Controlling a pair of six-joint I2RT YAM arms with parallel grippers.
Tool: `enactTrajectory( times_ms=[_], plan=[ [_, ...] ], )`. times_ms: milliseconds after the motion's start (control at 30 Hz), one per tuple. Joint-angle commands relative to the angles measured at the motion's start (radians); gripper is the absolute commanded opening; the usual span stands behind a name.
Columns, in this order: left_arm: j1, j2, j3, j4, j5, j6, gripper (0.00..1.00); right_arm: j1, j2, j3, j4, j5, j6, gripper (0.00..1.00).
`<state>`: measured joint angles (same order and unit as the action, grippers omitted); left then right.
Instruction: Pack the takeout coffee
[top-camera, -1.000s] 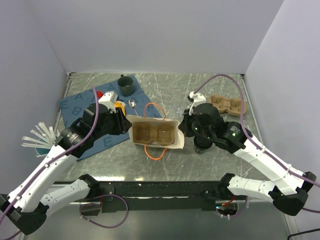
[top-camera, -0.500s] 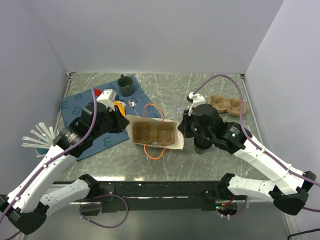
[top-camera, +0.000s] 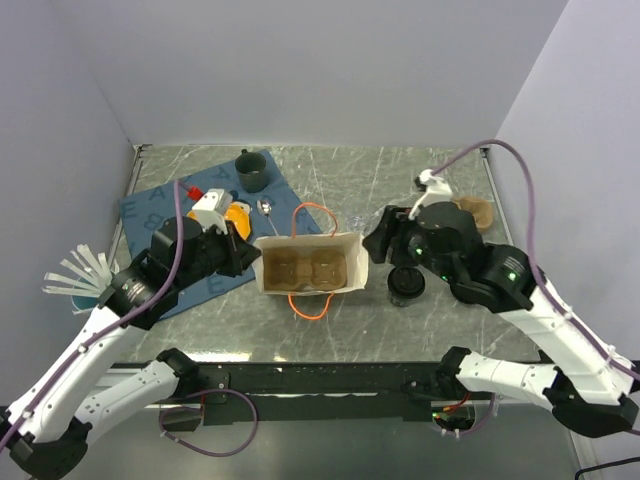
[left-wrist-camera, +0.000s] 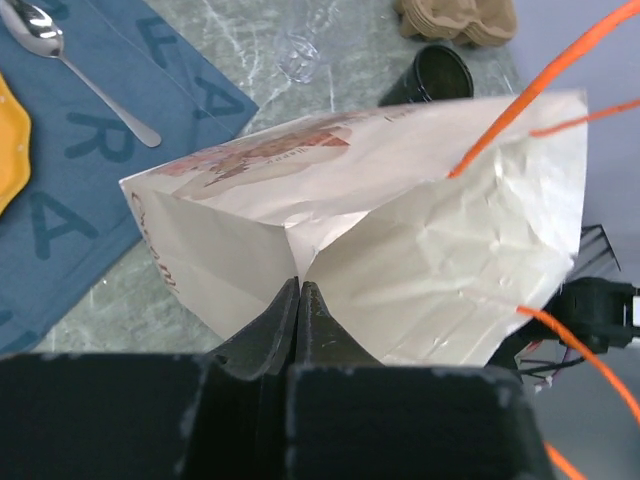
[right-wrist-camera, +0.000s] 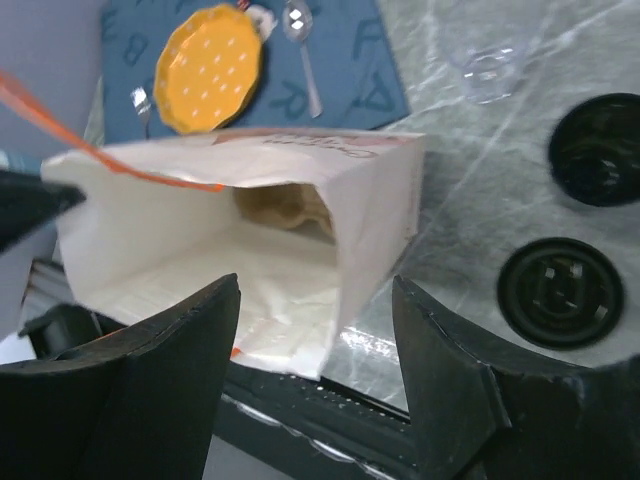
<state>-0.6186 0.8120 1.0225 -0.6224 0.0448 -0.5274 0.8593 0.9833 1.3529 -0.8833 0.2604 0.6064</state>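
**Left wrist shows the bag (left-wrist-camera: 420, 230) pinched; coffee outside it**

Your left fingers (left-wrist-camera: 300, 300) are pressed together with the left end of the bag caught between their tips. The paper folds inward to a crease where they bite.

Your right fingers (right-wrist-camera: 220, 305) are spread wide and grip nothing. In the right wrist view the bag's right corner shows in the gap between them. I cannot tell whether either finger touches the paper. From the top view they sit at the bag's right end.

The bag stands mouth up on the bench (top-camera: 350, 330). One of its orange handles (top-camera: 305, 215) loops out to the far side and the other to the near side. The tray (top-camera: 308, 268) lies flat at the bottom of the bag, with its two wells facing up.

The cup (top-camera: 405, 284), with its black lid on, stands upright on the bench just right of the bag and below your right wrist. In the right wrist view a second cup (right-wrist-camera: 600, 150) stands near it but apart from it. Whether that one has a lid I cannot tell. A clear plastic piece (right-wrist-camera: 490, 65) lies farther back on the bench.

Spare trays (top-camera: 475, 212) sit toward the right wall, partly hidden by your right arm.

Behind your left fingers a blue mat (left-wrist-camera: 100, 170) carries a yellow plate (right-wrist-camera: 210, 70) and a spoon (left-wrist-camera: 35, 25). A dark green mug (top-camera: 252, 171) stands at the mat's far corner.
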Motion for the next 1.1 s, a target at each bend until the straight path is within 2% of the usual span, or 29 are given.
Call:
enactTrajectory(
  times_ms=[0, 67, 167, 333, 600, 1067],
  plan=[
    [-0.003, -0.074, -0.061, 0.087, 0.081, 0.035, 0.01, -0.028, -0.017, 0.038, -0.15, 0.169, 0.114, 0.7],
    [-0.001, -0.092, -0.082, 0.095, 0.116, 0.047, 0.01, -0.052, -0.002, 0.034, -0.224, 0.204, 0.144, 0.7],
    [-0.001, -0.137, -0.124, 0.115, 0.17, 0.063, 0.01, -0.158, 0.023, 0.017, -0.253, 0.203, 0.139, 0.72],
    [-0.001, -0.207, -0.193, 0.162, 0.234, 0.072, 0.01, -0.288, 0.063, -0.066, -0.255, 0.122, 0.064, 0.77],
    [-0.001, -0.24, -0.203, 0.145, 0.234, 0.101, 0.01, -0.332, 0.078, -0.281, -0.181, -0.062, 0.041, 0.86],
    [-0.001, -0.272, -0.231, 0.188, 0.309, 0.148, 0.01, -0.419, 0.127, -0.363, -0.071, -0.144, -0.014, 0.88]
  ],
)
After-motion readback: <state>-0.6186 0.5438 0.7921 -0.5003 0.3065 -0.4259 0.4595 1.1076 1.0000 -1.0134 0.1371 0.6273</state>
